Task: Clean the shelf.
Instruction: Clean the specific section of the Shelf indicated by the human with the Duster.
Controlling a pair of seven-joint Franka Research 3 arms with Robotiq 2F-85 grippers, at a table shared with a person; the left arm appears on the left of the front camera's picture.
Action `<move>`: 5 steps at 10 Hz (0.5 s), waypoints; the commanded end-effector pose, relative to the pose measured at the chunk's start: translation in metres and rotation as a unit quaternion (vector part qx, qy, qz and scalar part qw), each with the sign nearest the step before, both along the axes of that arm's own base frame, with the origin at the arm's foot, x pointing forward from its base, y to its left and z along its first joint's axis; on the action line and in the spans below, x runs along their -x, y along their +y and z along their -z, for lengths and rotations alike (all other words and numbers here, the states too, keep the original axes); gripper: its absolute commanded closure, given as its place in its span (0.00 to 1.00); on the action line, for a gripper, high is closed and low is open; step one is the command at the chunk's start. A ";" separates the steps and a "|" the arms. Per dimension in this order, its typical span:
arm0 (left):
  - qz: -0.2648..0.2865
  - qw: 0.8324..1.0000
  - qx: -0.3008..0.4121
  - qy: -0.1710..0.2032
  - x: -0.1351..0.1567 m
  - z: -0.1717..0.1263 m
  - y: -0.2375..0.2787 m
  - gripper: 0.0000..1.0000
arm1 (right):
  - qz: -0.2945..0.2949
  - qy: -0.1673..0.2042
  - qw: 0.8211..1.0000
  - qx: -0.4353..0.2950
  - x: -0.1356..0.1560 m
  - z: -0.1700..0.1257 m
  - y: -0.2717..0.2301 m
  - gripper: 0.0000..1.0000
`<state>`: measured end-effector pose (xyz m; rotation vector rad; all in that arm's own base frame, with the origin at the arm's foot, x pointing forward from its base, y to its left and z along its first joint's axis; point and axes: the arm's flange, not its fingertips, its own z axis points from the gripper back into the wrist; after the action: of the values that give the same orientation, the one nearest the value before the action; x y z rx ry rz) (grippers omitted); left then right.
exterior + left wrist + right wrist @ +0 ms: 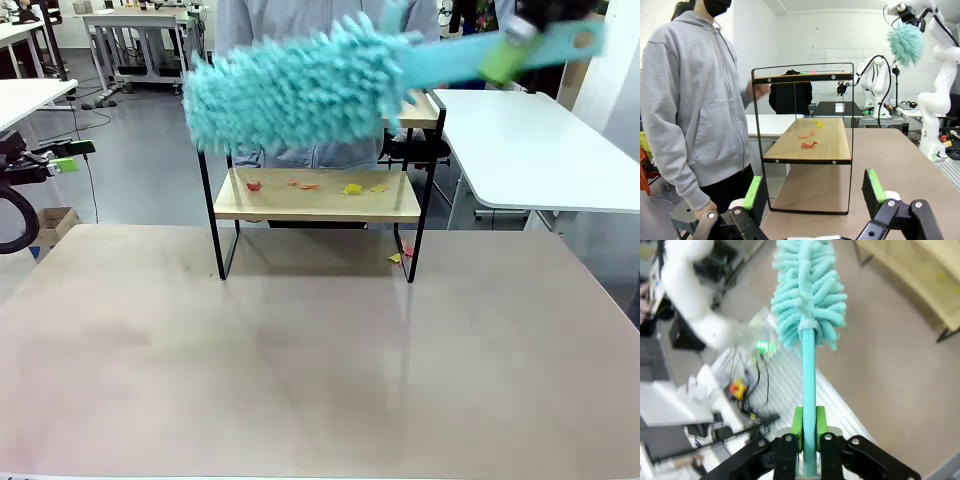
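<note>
The shelf (315, 205) stands at the table's far middle, and its black frame shows in the left wrist view (852, 110) and at the upper right of the right wrist view (920, 280). Red scraps (253, 185) and yellow scraps (352, 188) lie on its lower board (808, 145). My right gripper (508, 50) is shut on the handle of a teal fluffy duster (290, 90), whose blurred head hangs in front of the upper board. The right wrist view has that gripper (808, 422) clamped on the handle (808, 365). My left gripper (815, 195) is open and empty, facing the shelf's end.
A person in a grey hoodie (690, 100) stands behind the shelf with a hand (757, 90) at its upper board. A few scraps (400, 255) lie on the table under the shelf. White tables (540, 150) stand behind. The near tabletop (300, 380) is bare.
</note>
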<state>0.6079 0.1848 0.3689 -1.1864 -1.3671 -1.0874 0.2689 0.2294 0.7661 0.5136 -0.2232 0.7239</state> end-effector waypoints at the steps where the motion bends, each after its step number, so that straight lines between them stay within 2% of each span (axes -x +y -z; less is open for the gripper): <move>1: 0.002 1.000 -0.003 -0.003 0.002 -0.003 -0.001 0.00 | 0.086 -0.040 0.995 -0.012 -0.032 -0.007 0.047 0.87; 4: 0.002 1.000 -0.003 -0.003 0.002 -0.003 -0.001 0.00 | 0.143 -0.048 0.988 -0.036 -0.072 -0.002 0.097 0.87; 5: 0.002 1.000 -0.003 -0.003 0.002 -0.003 -0.001 0.00 | 0.149 -0.032 0.987 -0.047 -0.079 0.001 0.100 0.87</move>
<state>0.6078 0.1849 0.3685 -1.1867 -1.3670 -1.0865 0.3477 0.3248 0.7547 0.5221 -0.3888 0.4844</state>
